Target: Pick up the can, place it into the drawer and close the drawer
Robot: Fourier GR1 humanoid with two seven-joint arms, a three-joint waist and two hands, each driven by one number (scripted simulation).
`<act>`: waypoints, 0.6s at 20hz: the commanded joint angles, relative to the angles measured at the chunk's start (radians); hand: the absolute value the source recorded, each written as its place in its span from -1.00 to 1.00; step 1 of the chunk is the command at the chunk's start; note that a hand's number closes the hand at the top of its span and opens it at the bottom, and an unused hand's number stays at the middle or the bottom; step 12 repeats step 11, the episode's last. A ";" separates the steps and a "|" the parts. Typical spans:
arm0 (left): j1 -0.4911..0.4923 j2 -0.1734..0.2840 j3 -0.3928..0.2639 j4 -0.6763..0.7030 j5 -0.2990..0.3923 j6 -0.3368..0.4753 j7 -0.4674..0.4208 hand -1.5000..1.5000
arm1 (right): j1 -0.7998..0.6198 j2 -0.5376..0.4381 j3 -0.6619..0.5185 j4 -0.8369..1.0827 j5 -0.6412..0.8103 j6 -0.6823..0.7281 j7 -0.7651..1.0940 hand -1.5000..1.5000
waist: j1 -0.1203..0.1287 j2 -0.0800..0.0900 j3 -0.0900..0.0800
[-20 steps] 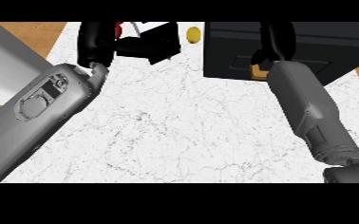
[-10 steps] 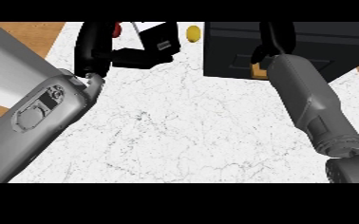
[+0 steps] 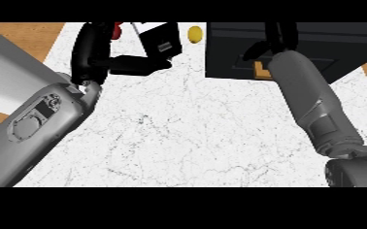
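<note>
- Drawer (image 3: 237,48) sits at the far right of the marble counter (image 3: 186,126), a dark box with an orange patch showing by the right wrist; I cannot tell whether it stands open, though it reads as open from above
- Right hand (image 3: 276,36) is over the drawer, with the grey forearm running up to it from the lower right; its black fingers point away from the robot, and whether they are spread or curled round anything I cannot tell
- Can: I cannot make it out with certainty; nothing clearly can-shaped shows, so it may be hidden under the right hand or already in the drawer
- Left hand (image 3: 122,63) is at the far left of the counter, thumb and fingers apart, holding nothing, just beside a black box with a white label (image 3: 163,41) and a red thing (image 3: 117,29) partly cut off at the top
- Yellow object (image 3: 194,34) lies between that box and the drawer, apart from both hands
- Judgement: the right hand is the nearer to the drawer, so the placing and closing fall to it; the drawer's front edge faces the robot, so closing likely means a push away
</note>
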 commanded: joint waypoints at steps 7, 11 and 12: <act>0.062 0.012 0.015 -0.041 -0.012 0.010 0.009 -1.00 | -0.091 0.062 -0.252 -0.046 -0.318 0.178 -0.120 -1.00 | -0.005 -0.018 -0.003; 0.146 0.021 0.035 -0.074 -0.025 -0.001 -0.044 -1.00 | -0.086 0.060 -0.270 -0.043 -0.345 0.182 -0.146 -1.00 | -0.011 -0.019 -0.005; 0.146 0.021 0.035 -0.074 -0.025 -0.001 -0.044 -1.00 | -0.086 0.060 -0.270 -0.043 -0.345 0.182 -0.146 -1.00 | -0.011 -0.019 -0.005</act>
